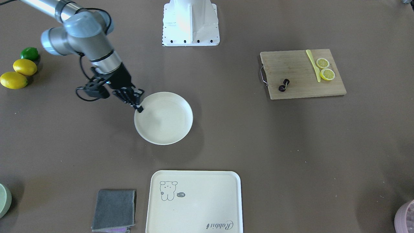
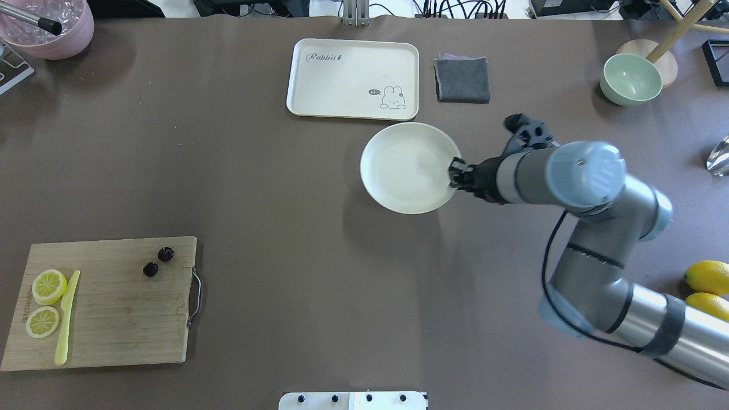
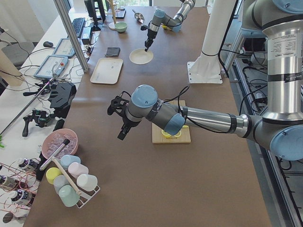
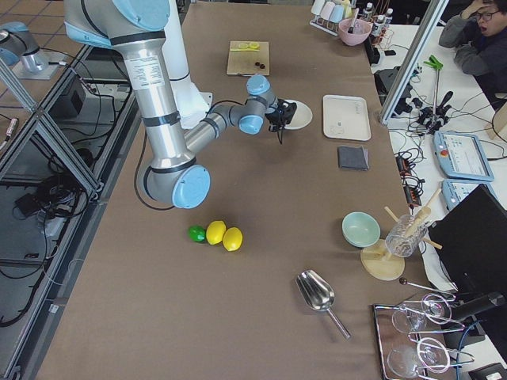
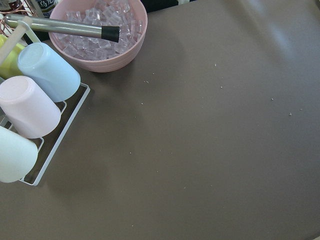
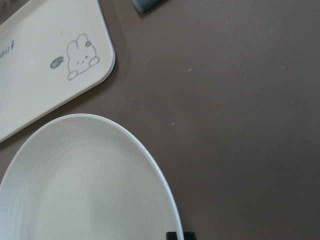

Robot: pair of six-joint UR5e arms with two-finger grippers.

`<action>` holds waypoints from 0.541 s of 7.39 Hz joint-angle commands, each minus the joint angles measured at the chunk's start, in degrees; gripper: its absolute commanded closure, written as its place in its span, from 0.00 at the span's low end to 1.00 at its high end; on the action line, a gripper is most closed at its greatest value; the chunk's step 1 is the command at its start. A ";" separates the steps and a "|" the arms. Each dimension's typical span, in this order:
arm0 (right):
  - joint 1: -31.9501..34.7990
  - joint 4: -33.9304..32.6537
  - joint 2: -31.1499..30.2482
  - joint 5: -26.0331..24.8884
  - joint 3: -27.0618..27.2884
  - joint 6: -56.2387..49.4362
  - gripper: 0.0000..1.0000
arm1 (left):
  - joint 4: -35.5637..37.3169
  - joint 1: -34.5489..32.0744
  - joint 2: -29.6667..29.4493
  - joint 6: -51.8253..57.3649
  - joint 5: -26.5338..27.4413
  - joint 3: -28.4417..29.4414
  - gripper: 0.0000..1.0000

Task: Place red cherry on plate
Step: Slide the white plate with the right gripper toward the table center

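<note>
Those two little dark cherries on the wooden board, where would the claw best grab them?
Probably one round fruit of the cherry, pinched across its sides from straight above. The pair lies flat on the board, so only the top is open. The stem looks too thin to pinch, but should pull the second fruit along.

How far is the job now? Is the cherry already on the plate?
Nothing is done yet: the red cherry lies on the cutting board, and the plate is empty. In hand: the right gripper seems to pinch the plate's rim. Remaining: carry the cherry to the plate.
</note>
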 commanded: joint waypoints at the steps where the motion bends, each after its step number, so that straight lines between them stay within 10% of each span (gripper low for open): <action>1: -8.05 -5.52 7.25 -7.81 -4.35 3.72 1.00 | 0.17 0.20 0.07 -0.06 0.03 0.06 0.02; 3: -8.42 -5.25 10.50 -10.63 -9.64 3.37 1.00 | 0.26 0.20 0.07 -0.06 0.03 0.14 0.02; 4: -8.33 -5.25 11.12 -10.55 -10.01 2.85 0.75 | 0.35 0.29 0.07 -0.14 0.03 0.14 0.02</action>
